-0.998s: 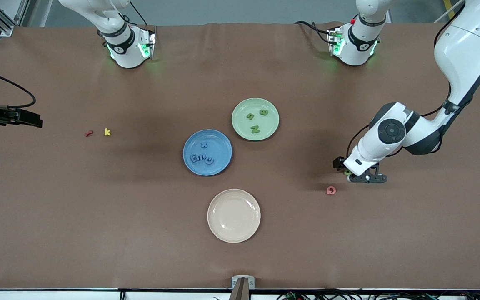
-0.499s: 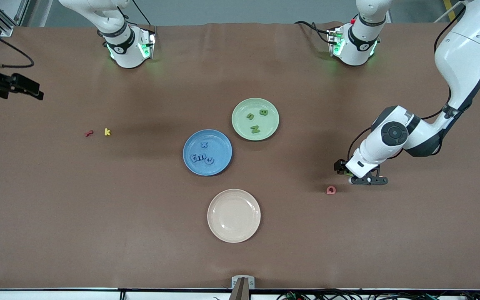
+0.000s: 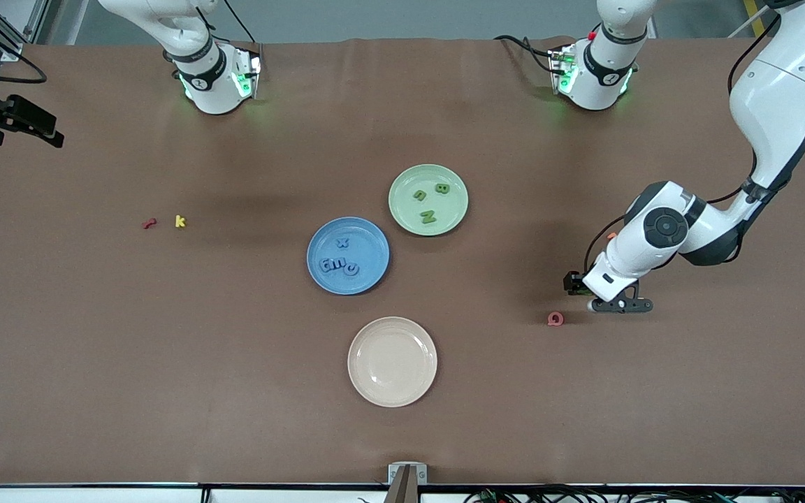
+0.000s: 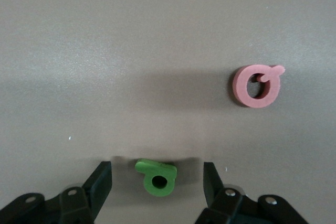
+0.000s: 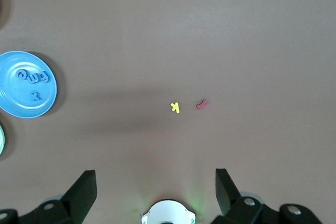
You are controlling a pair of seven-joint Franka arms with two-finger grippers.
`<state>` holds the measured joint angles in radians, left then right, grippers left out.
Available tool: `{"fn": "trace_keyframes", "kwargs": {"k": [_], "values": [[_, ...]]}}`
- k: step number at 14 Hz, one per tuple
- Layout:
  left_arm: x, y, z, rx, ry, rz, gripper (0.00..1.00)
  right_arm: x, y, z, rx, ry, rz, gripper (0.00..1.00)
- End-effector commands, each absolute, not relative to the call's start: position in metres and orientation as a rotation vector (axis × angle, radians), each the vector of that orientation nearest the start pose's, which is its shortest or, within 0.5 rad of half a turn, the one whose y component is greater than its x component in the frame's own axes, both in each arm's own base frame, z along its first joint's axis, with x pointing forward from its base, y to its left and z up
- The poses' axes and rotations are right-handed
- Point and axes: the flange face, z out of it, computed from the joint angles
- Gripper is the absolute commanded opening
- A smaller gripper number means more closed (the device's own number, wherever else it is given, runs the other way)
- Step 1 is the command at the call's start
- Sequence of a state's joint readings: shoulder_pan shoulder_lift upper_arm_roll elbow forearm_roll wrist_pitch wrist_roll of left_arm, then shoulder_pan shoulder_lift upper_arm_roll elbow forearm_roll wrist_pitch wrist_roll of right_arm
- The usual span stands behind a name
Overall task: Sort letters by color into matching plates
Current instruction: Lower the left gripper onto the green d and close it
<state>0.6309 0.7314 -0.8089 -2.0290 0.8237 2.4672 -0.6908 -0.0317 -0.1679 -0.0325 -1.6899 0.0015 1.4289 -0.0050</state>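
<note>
1. the right gripper (image 3: 22, 124) has risen and pulled back to its arm's edge of the table over the last second; its jaws stand spread wide over bare cloth, holding nothing, and this arm waits.
2. the red letter (image 3: 149, 223) and yellow letter "k" (image 3: 179, 221) lie untouched.
3. the blue plate (image 3: 318, 241) holds four blue letters, reading "x", "e", "m", "o"; the green plate (image 3: 403, 213) holds three, "s", "b", "n".
4. the left gripper (image 4: 157, 184) has lowered and its jaws have narrowed, yet remain apart, either side of the last green letter (image 4: 156, 177) on the table between them, not yet pinched.
5. a pink letter (image 4: 257, 86), like a "q", lies just outside the jaws.
</note>
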Motion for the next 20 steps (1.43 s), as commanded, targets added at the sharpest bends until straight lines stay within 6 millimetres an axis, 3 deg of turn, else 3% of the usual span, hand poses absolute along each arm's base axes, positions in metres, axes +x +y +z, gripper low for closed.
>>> {"fn": "trace_keyframes", "kwargs": {"k": [1,7,13,16,20], "values": [[0.587,-0.105,0.180,-3.172,0.042,-0.112,0.70,0.482,-0.033,0.668,-3.113,0.105,0.109,1.00],[0.588,-0.107,0.174,-3.172,0.067,-0.119,0.50,0.515,-0.034,0.674,-3.100,0.097,0.174,1.00],[0.588,-0.104,0.173,-3.170,0.057,-0.116,0.31,0.519,-0.035,0.670,-3.102,0.089,0.146,1.00],[0.588,-0.103,0.175,-3.166,0.046,-0.120,0.28,0.520,-0.035,0.653,-3.101,0.091,0.155,1.00],[0.588,-0.103,0.176,-3.162,0.045,-0.119,0.27,0.511,-0.035,0.648,-3.100,0.092,0.124,1.00]]}}
